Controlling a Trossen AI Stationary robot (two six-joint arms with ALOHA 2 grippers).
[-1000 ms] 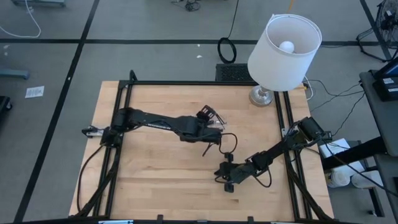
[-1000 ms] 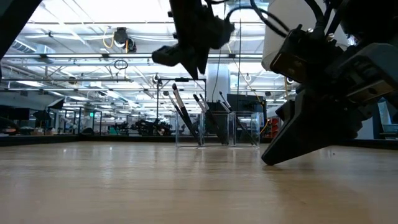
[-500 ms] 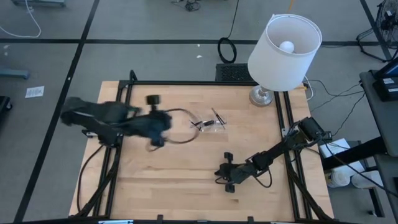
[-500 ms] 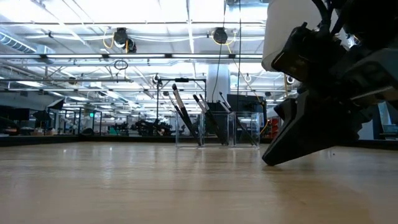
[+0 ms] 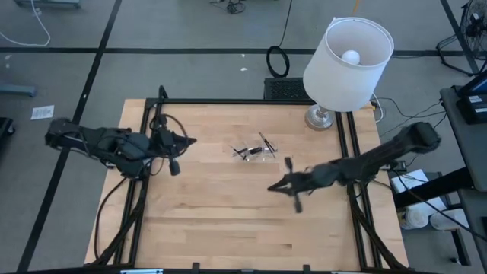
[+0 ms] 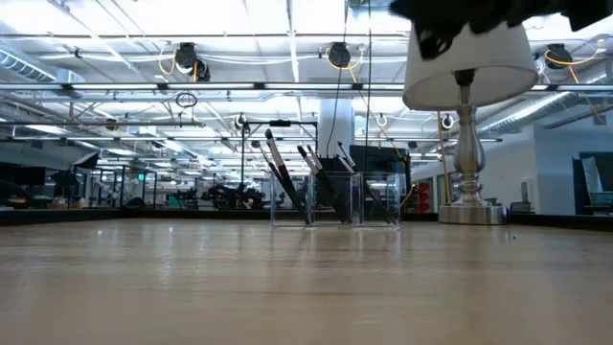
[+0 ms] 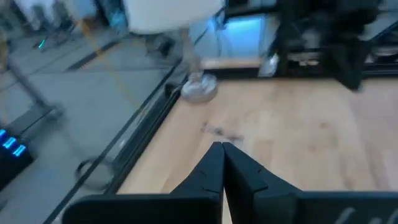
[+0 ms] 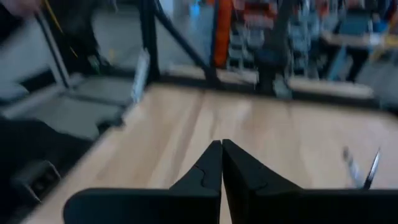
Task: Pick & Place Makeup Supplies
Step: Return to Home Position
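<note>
High view is showing the left arm (image 5: 106,143) folded over the bench's (image 5: 228,228) left edge, and the left jaws are hanging just inside that edge. The right arm (image 5: 365,164) is reaching in from the opposite side, smeared by motion, so the right jaws are hard to place exactly. They are sitting somewhere right of the bench's middle.

Each wrist view is showing that arm's own two dark fingers pressing together at the tips, with nothing pinched between them.

The clear organizer (image 5: 255,152) is standing between the two sets of jaws. It is well apart from the left jaws and nearer the right jaws, on their far side. From above, the makeup brushes (image 5: 262,143) are reading only as a few thin dark lines.

Low view is giving the organizer (image 6: 335,199) more plainly, with the makeup brushes (image 6: 287,177) leaning upright inside its compartments. They are overlapping, so their number cannot be told.

Neither set of jaws is appearing in the low view. Only a dark blurred part (image 6: 479,11) is cutting across the top, in front of the lamp (image 6: 466,125).

In the left wrist view, a faint smudge (image 7: 221,130) is lying ahead of the left jaws, too blurred to name. In the right wrist view, two thin strokes (image 8: 360,167) are standing off to one side of the right jaws, equally unclear.
</note>
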